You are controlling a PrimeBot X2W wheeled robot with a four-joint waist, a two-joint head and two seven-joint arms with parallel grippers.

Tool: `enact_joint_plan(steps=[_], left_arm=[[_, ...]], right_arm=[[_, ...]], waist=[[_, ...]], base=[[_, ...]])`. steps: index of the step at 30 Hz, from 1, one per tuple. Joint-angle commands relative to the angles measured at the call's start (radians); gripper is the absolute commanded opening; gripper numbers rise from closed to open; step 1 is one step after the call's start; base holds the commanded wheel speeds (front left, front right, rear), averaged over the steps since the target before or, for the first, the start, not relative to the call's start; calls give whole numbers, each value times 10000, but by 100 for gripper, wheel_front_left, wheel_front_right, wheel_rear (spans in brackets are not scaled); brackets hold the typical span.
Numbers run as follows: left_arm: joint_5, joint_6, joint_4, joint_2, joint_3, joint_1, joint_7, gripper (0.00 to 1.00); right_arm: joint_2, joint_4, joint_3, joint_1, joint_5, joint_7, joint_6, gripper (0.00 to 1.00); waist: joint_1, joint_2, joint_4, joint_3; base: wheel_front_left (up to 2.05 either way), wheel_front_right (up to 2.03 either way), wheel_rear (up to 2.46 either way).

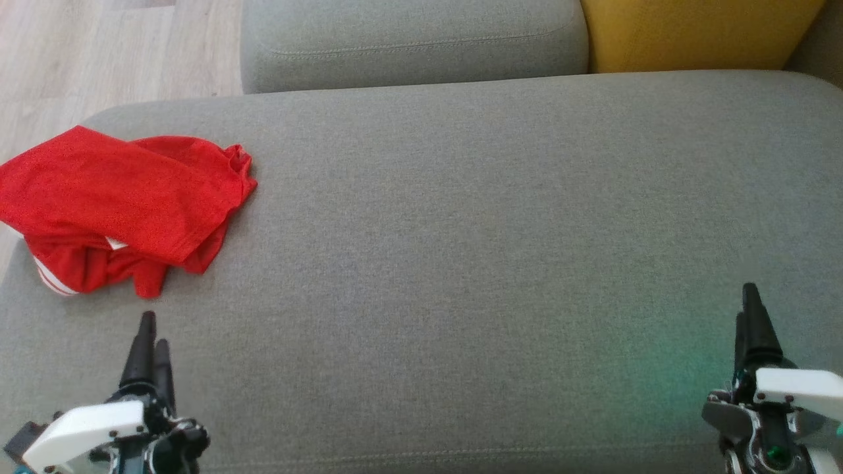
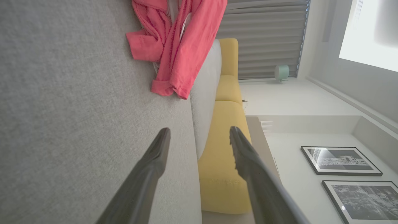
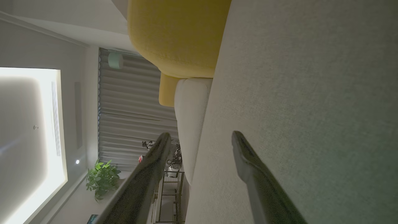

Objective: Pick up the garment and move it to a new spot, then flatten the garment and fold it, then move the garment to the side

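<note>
The garment (image 1: 125, 207) is a crumpled red piece with white stripes at its hem, lying at the far left of the grey sofa seat (image 1: 461, 250). In the left wrist view the garment (image 2: 177, 46) lies ahead near the top. My left gripper (image 1: 151, 332) hovers over the seat's front left, just below the garment, apart from it. Its fingers (image 2: 155, 155) stand spread with nothing between them, so my left gripper (image 2: 199, 137) is open. My right gripper (image 1: 747, 306) is at the front right, far from the garment. My right gripper (image 3: 200, 140) is also open and empty.
A grey back cushion (image 1: 415, 43) and a yellow cushion (image 1: 698, 33) line the far side of the seat. Pale wooden floor (image 1: 99, 52) shows at the upper left beyond the seat's rounded corner. The seat's left edge runs under the garment.
</note>
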Motion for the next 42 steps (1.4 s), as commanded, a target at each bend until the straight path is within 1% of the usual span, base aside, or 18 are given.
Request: enact_joint_plan(steps=[1,6,11,13,18,24,32,37,42], left_arm=[[230,-47,-457,110,264,-610,-94,100],[741,-35,-735,115,498,-725,-240,100],[1332,92,-1107,120,664,-825,-387,100],[1462,120,-1193,121,677,-840,-416,100],[2179,260,-1731,127,603,-886,-562,100],[3254,421,-2430,133,320,-880,-737,100],[4868,560,-3226,141,-183,-900,-972,100],[5963,374,-3473,146,-564,-869,-1118,100],[7124,309,-3554,152,-1018,-818,-1264,100]], right_arm=[[-51,-476,4,-561,-403,-113,19,100],[-53,-828,51,-674,-1275,-260,23,100],[-56,-1156,153,-772,-2208,-408,26,100],[-57,-1219,182,-794,-2402,-437,26,100],[-59,-1548,360,-893,-3432,-585,30,100],[-74,-1963,678,-1018,-4712,-761,33,100],[-319,-2344,1236,-1149,-6370,-998,38,100],[-427,-2437,1536,-1235,-7299,-1146,42,100],[-459,-2436,1756,-1264,-8227,-1293,45,100]], waist=[[0,0,1,0],[0,0,-1,16],[0,0,-4,18],[0,0,-6,18],[0,0,-4,42],[0,0,-11,96],[0,0,-38,192],[0,0,-65,246],[0,0,-76,297]], base=[[0,0,0],[0,0,0],[0,0,0],[0,0,0],[0,0,0],[0,0,0],[0,0,0],[0,0,0],[0,0,0]])
